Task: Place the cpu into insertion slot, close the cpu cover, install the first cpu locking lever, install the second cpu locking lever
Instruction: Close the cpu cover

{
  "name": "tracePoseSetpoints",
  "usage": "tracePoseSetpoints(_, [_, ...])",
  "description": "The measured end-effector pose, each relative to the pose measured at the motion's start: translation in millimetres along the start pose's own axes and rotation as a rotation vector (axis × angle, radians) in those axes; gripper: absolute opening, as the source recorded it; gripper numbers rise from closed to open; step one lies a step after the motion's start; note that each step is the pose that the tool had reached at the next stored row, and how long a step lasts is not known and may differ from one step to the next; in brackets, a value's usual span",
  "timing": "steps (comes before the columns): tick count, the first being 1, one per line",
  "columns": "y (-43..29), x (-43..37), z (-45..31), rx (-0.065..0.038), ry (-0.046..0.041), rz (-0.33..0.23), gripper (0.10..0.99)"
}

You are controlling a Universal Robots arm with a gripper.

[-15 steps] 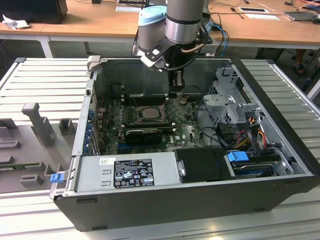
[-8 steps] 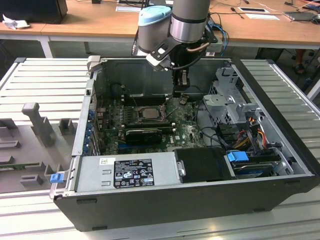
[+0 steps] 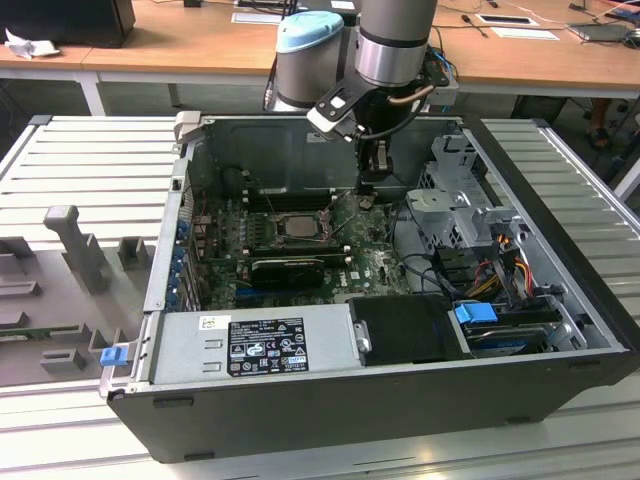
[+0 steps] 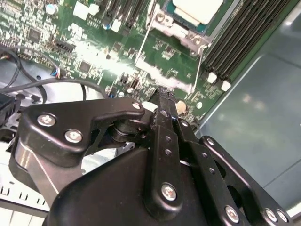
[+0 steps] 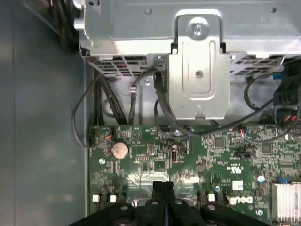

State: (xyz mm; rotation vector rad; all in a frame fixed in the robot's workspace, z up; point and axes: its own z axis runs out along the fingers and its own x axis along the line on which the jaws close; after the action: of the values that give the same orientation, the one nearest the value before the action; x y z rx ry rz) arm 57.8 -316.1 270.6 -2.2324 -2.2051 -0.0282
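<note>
The cpu (image 3: 297, 226) lies flat in the insertion slot (image 3: 276, 236) on the green circuit board (image 3: 372, 266), its dull silver face up. In the second wrist view the cpu (image 4: 198, 8) sits under the silver cpu cover (image 4: 175, 29), and a thin wire locking lever (image 4: 144, 43) runs along one side and another (image 4: 201, 66) along the opposite side. My gripper (image 3: 366, 197) hangs just above the board, to the exterior view's right of the socket and apart from it. In both wrist views the gripper (image 4: 162, 93) (image 5: 163, 184) is shut with nothing held.
A silver drive cage (image 3: 452, 200) (image 5: 197, 70) with black cables (image 5: 94, 110) stands close by the gripper. Long black memory slots (image 4: 240, 42) flank the socket. A long black card (image 3: 287, 268) and the power supply (image 3: 262, 345) lie nearer the case front.
</note>
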Motion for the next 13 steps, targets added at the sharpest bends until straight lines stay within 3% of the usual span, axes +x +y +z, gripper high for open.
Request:
tracePoseSetpoints(3, [7.7, 0.2, 0.8, 0.000, 0.0003, 0.000, 0.106])
tracePoseSetpoints(9, [8.4, -0.1, 13.1, 0.002, -0.0001, -0.001, 0.106])
tracePoseSetpoints(11, [8.4, -0.2, 15.6, -0.007, -0.0001, -0.002, 0.106])
tracePoseSetpoints(13, [8.3, -0.7, 20.0, -0.009, 0.0001, -0.005, 0.106])
